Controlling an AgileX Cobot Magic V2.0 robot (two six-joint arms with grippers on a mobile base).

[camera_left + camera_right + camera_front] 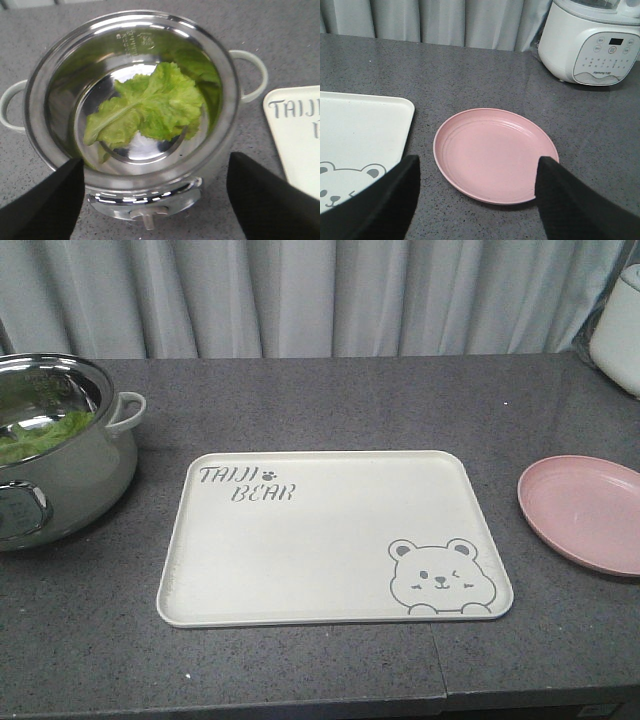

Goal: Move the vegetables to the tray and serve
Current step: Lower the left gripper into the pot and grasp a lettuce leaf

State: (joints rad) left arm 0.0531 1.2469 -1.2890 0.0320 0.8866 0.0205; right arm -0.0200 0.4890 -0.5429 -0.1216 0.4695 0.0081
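A dark grey table (300,400) carries everything. The cream tray (330,570) lies near the middle of its front edge. A steel pot (60,480) with pale green handles stands at the left edge, near the tray. A white rice cooker (592,45) sits at the back right corner. A pink plate (585,510) lies at the right edge. The lettuce leaves (150,107) lie flat on the pot's bottom. The left gripper (156,197) hangs above the pot, fingers spread wide, holding nothing. The right gripper (477,200) hangs in front of the plate, likewise spread.
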